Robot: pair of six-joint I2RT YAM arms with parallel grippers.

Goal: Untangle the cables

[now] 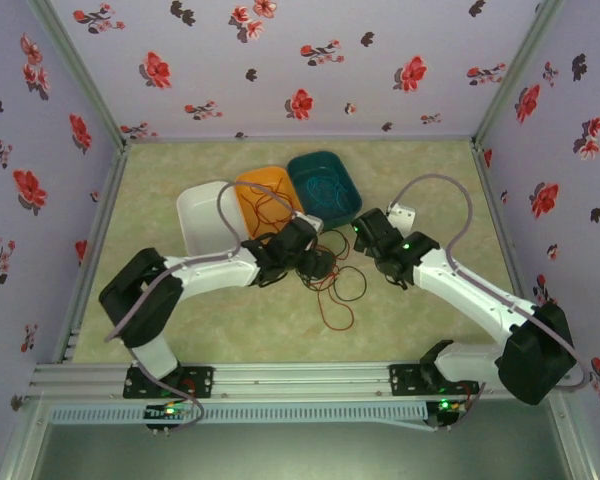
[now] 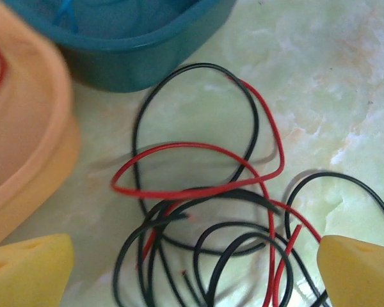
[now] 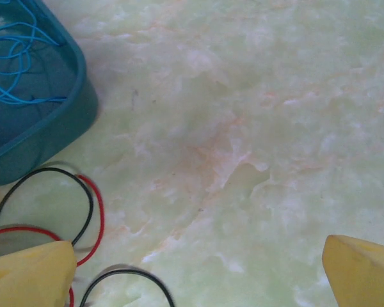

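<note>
Hovering over a knot with blue and some red cables sorted and several red and black ones to go.

From where I stand, the blue cable lies coiled by itself inside the teal bin, so that strand looks done. The red cables and the black cables are looped through one another on the table just in front of the bins, crossing in several places. A bit of red also shows inside the orange bin. The left gripper hangs right above the tangle, spread wide and holding nothing. The right gripper, likewise spread and empty, sits just beside the tangle, near the teal bin. Parting red from black is what's left, I'd say.
</note>
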